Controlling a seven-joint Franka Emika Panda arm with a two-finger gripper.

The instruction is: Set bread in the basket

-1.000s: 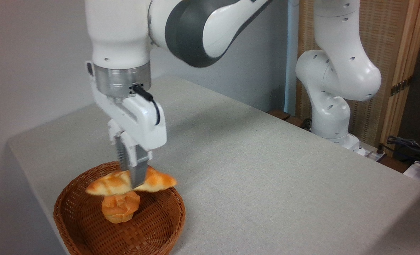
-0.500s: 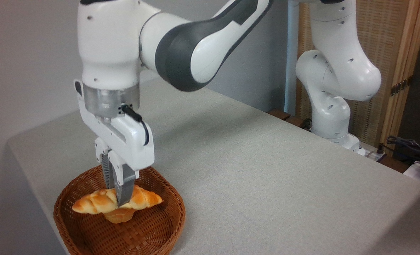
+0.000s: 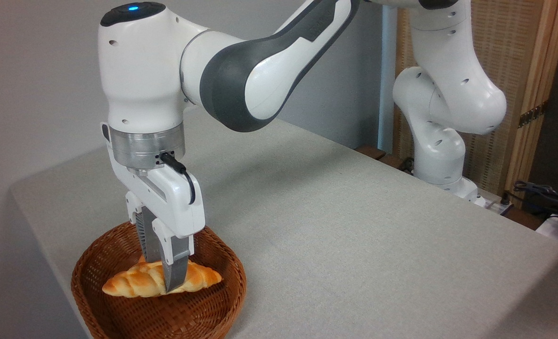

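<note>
Robotics lab or research room, set up for tabletop manipulation tests. Evidence: white Franka arm bolted at far edge of table, table draped in plain grey cloth, bare pale wall behind. Props look staged: wicker basket with toy-like bread under gripper. Woven folding screen with wood frame at right works as partition. Tangle of cables and power gear at right edge.

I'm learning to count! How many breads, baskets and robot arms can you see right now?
Bread: 2 (one is mostly hidden)
Basket: 1
Robot arm: 1, with its gripper shut on the bread
Total: 4
</note>
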